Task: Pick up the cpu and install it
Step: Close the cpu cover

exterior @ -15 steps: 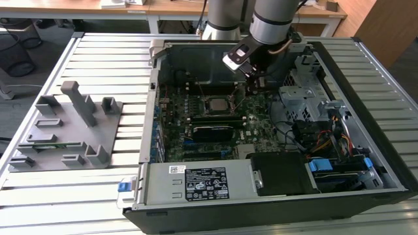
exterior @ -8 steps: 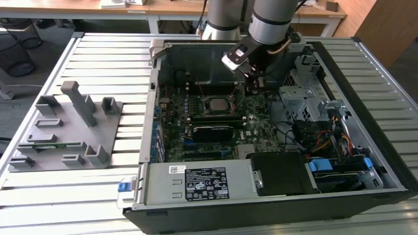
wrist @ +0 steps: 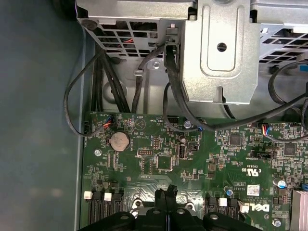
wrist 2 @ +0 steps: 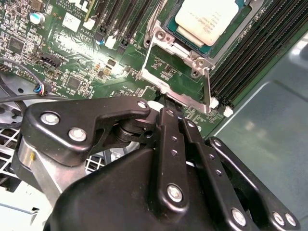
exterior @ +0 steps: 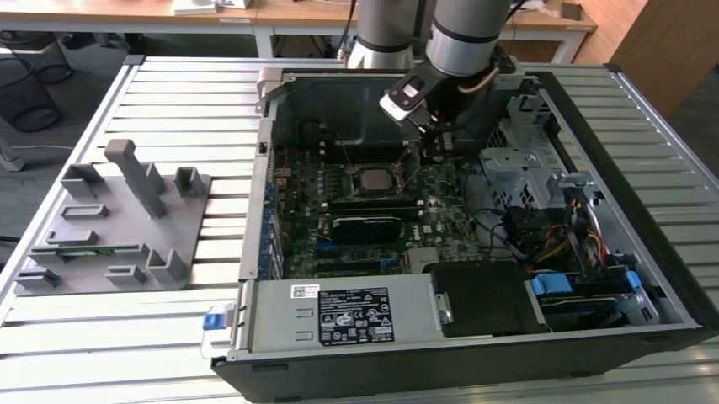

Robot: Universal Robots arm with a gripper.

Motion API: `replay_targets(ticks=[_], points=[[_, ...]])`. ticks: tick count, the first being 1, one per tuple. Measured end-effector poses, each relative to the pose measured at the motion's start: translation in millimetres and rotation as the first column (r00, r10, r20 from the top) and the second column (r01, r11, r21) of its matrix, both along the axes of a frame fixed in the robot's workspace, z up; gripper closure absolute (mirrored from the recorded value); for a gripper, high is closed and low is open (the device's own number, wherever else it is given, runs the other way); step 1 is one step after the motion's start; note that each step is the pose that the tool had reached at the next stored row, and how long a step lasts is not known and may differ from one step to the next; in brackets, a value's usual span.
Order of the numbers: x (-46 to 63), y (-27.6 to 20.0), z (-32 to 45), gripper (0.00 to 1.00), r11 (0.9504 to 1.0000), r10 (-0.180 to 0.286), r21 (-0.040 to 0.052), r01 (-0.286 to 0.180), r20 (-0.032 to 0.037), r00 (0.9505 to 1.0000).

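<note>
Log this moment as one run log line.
gripper: shut, holding nothing | cpu: lying in socket | position: gripper beside socket, off cpu

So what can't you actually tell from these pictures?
- the cpu: in the second wrist view the top edge cuts it off, so I can't tell whether it sits fully in its socket.
- the hand: in the second wrist view its own black links hide what it touches.
- the holder: in the exterior view its contents are too small to identify.
</note>
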State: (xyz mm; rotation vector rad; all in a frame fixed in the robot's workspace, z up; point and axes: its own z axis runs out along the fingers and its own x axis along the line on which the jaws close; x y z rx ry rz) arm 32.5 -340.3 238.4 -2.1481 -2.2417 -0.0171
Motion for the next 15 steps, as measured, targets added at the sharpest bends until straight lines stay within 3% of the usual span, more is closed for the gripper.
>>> replay_targets(ticks=[15], points=[[-3.2,0.0,-0.1,0.89,1.0000,0.000,0.0000,0.000,0.0000,1.0000]])
